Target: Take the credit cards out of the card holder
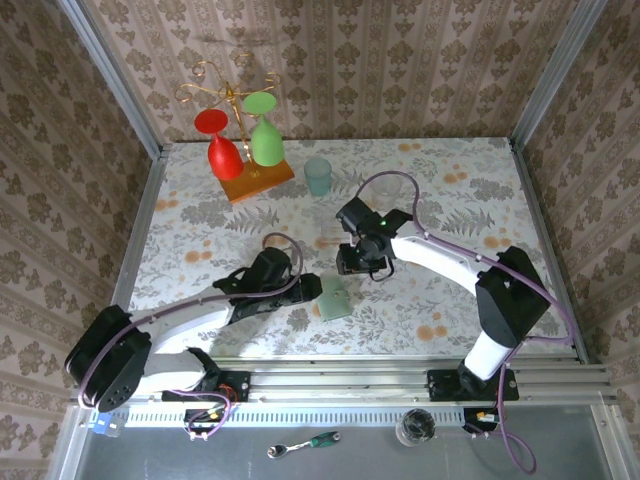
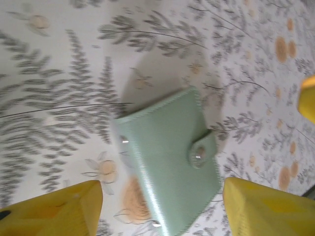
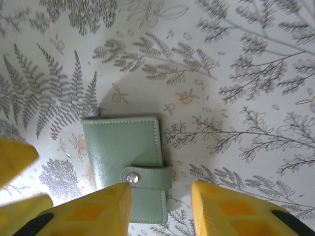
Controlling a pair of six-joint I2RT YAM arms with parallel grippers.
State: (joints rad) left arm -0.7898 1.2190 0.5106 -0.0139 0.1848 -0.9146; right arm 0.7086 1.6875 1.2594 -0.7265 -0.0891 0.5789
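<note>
Card holder (image 3: 120, 147) lies snapped shut on the worktop (image 3: 236, 59). Left jaws hover part-open beside its left edge, ready to steady it. Right jaws, part-open and empty, are poised off the holder's back right corner.

Card holder (image 3: 123, 152) pale mint green, silver snap (image 3: 132, 178); table (image 1: 450, 190) white, grey fern print, orange flowers; fingers (image 3: 231, 211) yellow; red glass (image 1: 222, 150), green glass (image 1: 265, 135), orange base (image 1: 257, 180); cup (image 1: 318, 176) teal; walls (image 1: 400, 60) beige damask pattern
</note>
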